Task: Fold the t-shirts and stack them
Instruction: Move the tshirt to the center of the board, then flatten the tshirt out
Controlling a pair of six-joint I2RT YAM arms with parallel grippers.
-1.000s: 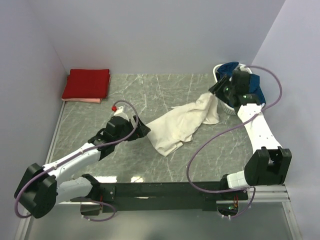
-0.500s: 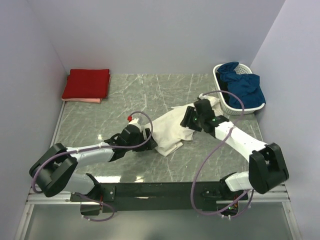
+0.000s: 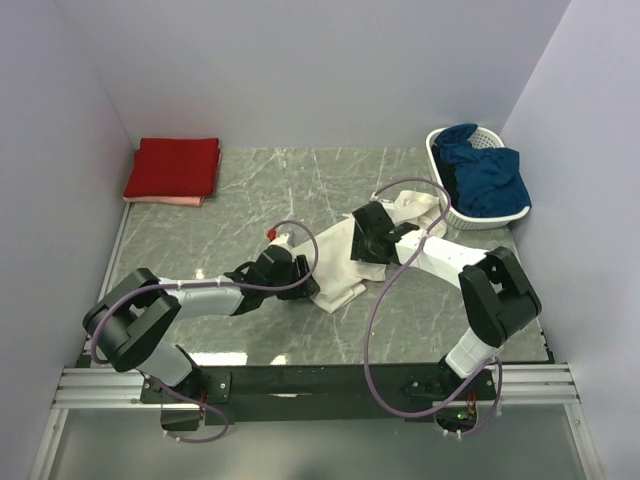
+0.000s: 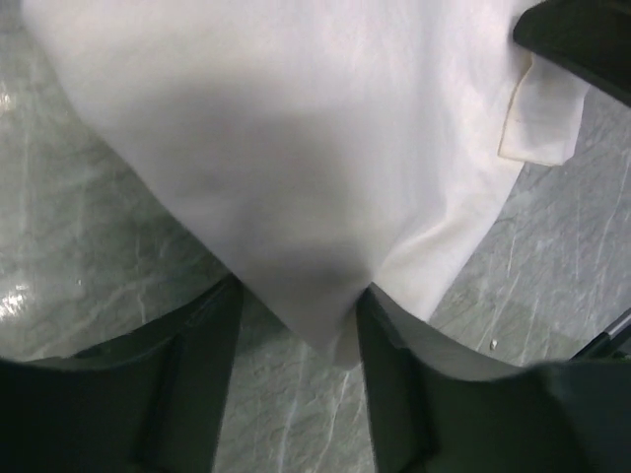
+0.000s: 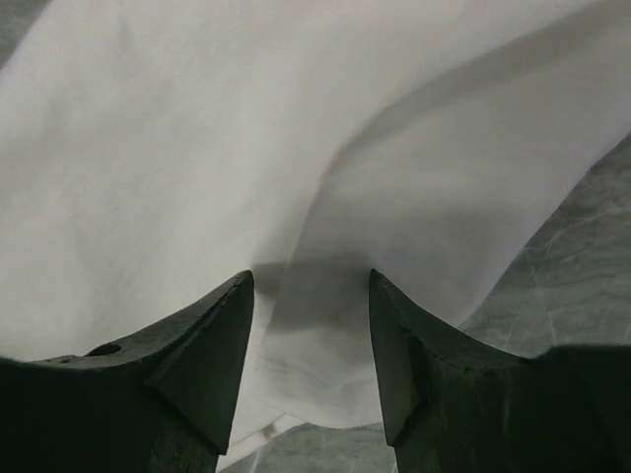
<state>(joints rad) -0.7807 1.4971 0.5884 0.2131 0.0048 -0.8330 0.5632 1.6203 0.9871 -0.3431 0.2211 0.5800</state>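
A large cream t-shirt (image 3: 338, 278) lies crumpled in the middle of the marble table. My left gripper (image 3: 303, 272) sits low at its near-left edge. In the left wrist view the left gripper (image 4: 299, 296) is open, with a corner of the cream cloth (image 4: 296, 168) reaching down between the dark fingers (image 4: 202, 365). My right gripper (image 3: 358, 248) hovers over the shirt's middle. The right wrist view shows the right gripper (image 5: 311, 276) open just above a fold of the cream shirt (image 5: 197, 148). A folded red t-shirt (image 3: 172, 167) rests on a pale pink one (image 3: 165, 200) at the far left corner.
A white slatted basket (image 3: 462, 218) holding dark blue cloth (image 3: 485, 175) stands at the far right against the wall. Walls close in the left, back and right sides. The arms' black base rail (image 3: 320, 380) runs along the near edge.
The right arm has swung from the basket down over the cream shirt's middle. The left gripper has slid right to the shirt's near corner, its jaws narrowing. The shirt lies about as long as before.
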